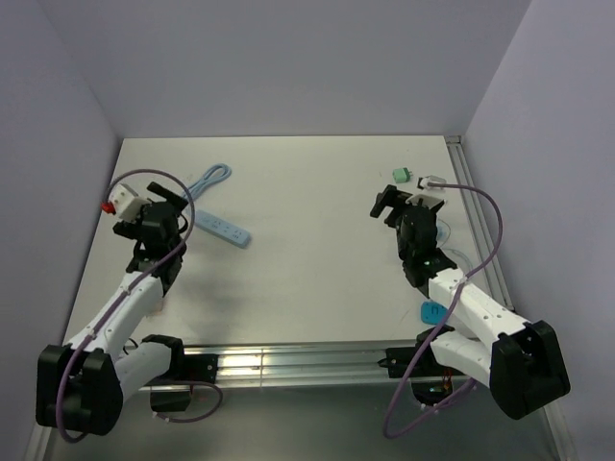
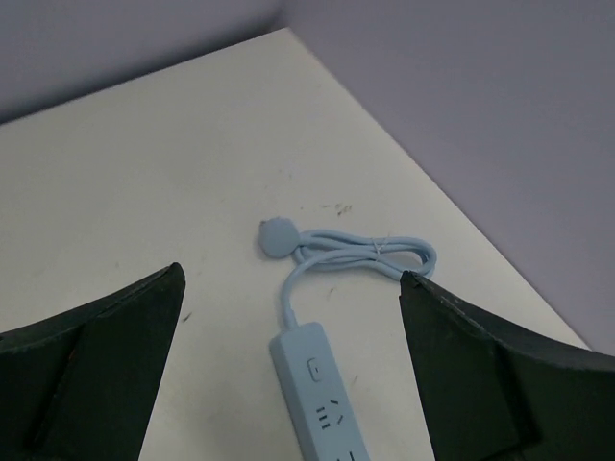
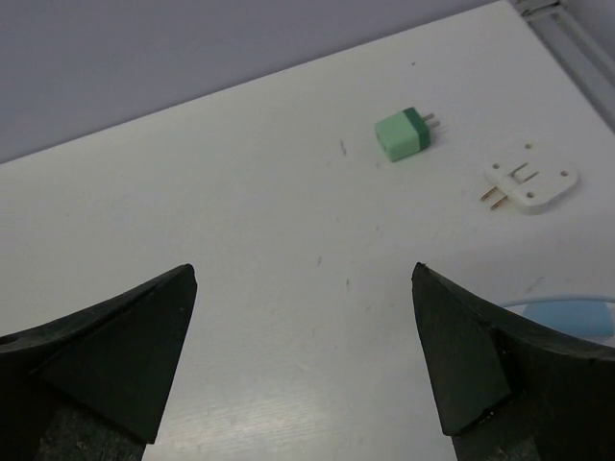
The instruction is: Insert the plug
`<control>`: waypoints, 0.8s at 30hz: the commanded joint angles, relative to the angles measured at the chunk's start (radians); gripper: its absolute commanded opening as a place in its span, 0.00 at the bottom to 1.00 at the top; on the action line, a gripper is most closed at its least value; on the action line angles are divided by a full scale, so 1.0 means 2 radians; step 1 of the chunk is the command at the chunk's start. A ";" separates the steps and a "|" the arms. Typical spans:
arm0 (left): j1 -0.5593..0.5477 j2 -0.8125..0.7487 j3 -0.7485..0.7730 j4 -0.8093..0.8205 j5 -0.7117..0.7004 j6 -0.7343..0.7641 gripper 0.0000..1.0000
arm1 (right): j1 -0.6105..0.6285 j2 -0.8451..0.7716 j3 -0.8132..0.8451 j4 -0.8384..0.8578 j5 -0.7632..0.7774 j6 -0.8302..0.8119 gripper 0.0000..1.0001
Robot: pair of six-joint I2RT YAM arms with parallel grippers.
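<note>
The green plug (image 3: 402,134) lies flat on the worktop (image 1: 307,279), prongs pointing right. The power strip (image 1: 223,229) runs diagonally. Left claw (image 2: 290,279) and right claw (image 3: 303,272) gape empty.

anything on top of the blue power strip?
Nothing: blue power strip top is bare, visible sockets empty. Left wrist view cuts off its near end; overhead shows the sockets empty. Green plug lies elsewhere, not inserted.
</note>
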 commanded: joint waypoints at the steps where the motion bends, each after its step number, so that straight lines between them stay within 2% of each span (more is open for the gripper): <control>1: 0.000 -0.015 0.093 -0.316 -0.080 -0.195 0.99 | -0.007 -0.005 0.031 -0.040 -0.072 0.047 1.00; 2: 0.000 -0.015 0.112 -0.357 -0.085 -0.216 0.99 | -0.007 -0.004 0.030 -0.035 -0.083 0.049 1.00; 3: 0.000 -0.014 0.132 -0.452 -0.089 -0.265 0.99 | -0.007 -0.003 0.028 -0.028 -0.118 0.046 1.00; 5: 0.005 -0.010 0.183 -0.514 -0.065 -0.285 1.00 | -0.007 0.002 0.028 -0.016 -0.139 0.052 1.00; 6: 0.011 -0.010 0.193 -0.515 -0.042 -0.231 0.99 | -0.007 0.005 0.034 -0.016 -0.148 0.063 1.00; 7: 0.017 -0.007 0.206 -0.520 0.006 -0.213 0.98 | -0.007 0.009 0.038 -0.022 -0.172 0.065 1.00; 9: 0.025 -0.004 0.214 -0.535 0.031 -0.204 0.99 | -0.006 0.021 0.060 -0.036 -0.194 0.079 1.00; 11: 0.028 -0.003 0.221 -0.574 0.029 -0.221 0.99 | -0.005 0.032 0.069 -0.047 -0.212 0.088 1.00; 14: 0.032 -0.010 0.213 -0.593 0.032 -0.253 1.00 | -0.005 0.050 0.074 -0.054 -0.179 0.118 1.00; 16: 0.038 0.006 0.217 -0.609 0.038 -0.272 1.00 | -0.005 0.064 0.095 -0.092 -0.164 0.125 1.00; 18: 0.053 0.029 0.230 -0.659 0.029 -0.305 0.98 | -0.009 0.077 0.113 -0.110 -0.149 0.128 1.00; 24: 0.081 0.109 0.250 -0.730 0.008 -0.345 0.98 | -0.012 0.077 0.112 -0.093 -0.179 0.127 1.00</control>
